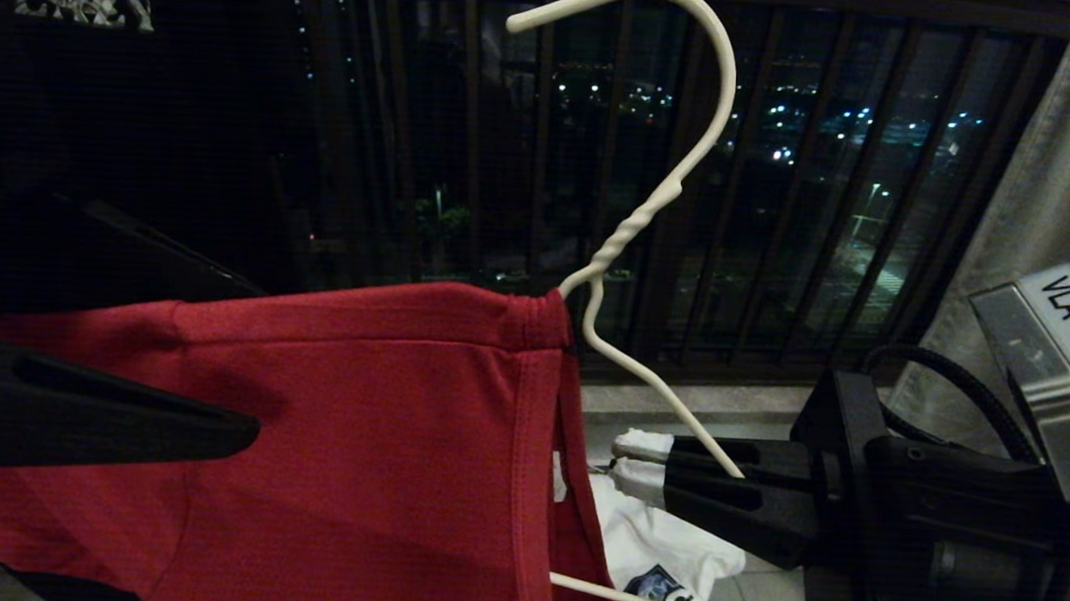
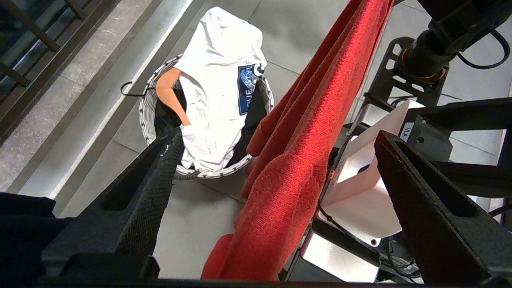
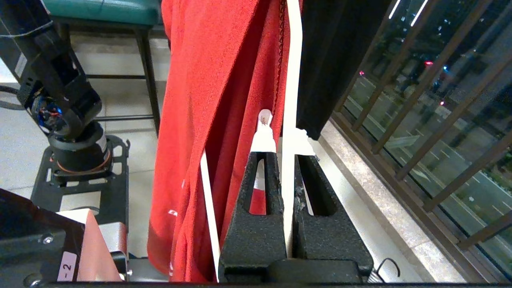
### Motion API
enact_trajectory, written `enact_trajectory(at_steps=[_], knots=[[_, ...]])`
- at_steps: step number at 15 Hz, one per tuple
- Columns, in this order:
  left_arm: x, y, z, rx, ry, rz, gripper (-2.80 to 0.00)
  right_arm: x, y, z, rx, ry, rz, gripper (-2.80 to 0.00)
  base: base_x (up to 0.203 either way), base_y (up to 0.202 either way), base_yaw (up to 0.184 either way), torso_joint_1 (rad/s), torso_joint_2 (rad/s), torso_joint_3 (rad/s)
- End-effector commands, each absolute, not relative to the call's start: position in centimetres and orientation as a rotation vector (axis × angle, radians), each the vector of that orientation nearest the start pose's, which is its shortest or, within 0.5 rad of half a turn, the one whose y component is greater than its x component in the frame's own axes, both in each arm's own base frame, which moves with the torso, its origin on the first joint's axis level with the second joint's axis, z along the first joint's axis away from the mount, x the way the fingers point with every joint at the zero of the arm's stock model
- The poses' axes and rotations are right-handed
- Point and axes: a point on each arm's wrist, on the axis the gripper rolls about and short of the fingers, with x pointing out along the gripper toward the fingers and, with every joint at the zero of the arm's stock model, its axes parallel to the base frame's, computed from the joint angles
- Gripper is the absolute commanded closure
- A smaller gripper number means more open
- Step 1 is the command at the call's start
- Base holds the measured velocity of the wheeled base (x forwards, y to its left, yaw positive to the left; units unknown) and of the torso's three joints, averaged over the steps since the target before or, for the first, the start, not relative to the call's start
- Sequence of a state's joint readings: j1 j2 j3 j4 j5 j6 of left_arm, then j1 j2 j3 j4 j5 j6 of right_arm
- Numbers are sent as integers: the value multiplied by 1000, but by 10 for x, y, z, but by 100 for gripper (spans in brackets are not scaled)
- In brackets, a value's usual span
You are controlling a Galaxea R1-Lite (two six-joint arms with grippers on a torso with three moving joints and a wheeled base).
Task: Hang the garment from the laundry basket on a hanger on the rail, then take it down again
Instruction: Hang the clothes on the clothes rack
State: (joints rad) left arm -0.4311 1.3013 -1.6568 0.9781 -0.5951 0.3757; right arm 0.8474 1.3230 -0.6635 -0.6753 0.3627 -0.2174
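My right claw [image 3: 285, 146] pinches the white hanger [image 1: 652, 206] w/ red shirt [image 1: 357, 437] on it; left claw [image 2: 276, 176] wide open, empty.

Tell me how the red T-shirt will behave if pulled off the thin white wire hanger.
The red fabric T-shirt is probably floppy: it hangs in soft folds. It is likely light, since the thin white wire hanger, held in the shut right pincer, shows no bending. It may snag at the collar.

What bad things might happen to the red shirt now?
The shirt covers only one side of the hanger, so it might slide off. The right gripper pinches just the thin wire, which could twist or slip. The left gripper is open around the cloth and might snag it.
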Motion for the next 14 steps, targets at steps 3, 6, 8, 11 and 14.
enact_trajectory(at_steps=[3, 6, 8, 11, 14], knots=[[118, -68, 363, 281, 452, -1104, 0, 134, 164, 246, -184, -156, 1205, 0, 0, 0, 0, 0, 0, 0], [118, -68, 363, 283, 452, -1104, 0, 135, 164, 248, -183, -158, 1202, 0, 0, 0, 0, 0, 0, 0], [117, -68, 363, 283, 450, -1104, 0, 135, 165, 247, -173, -148, 1198, 0, 0, 0, 0, 0, 0, 0], [117, -68, 363, 283, 450, -1104, 0, 135, 165, 248, -154, -139, 1199, 0, 0, 0, 0, 0, 0, 0], [117, -68, 364, 283, 448, -1104, 0, 135, 165, 249, -152, -141, 1198, 0, 0, 0, 0, 0, 0, 0]])
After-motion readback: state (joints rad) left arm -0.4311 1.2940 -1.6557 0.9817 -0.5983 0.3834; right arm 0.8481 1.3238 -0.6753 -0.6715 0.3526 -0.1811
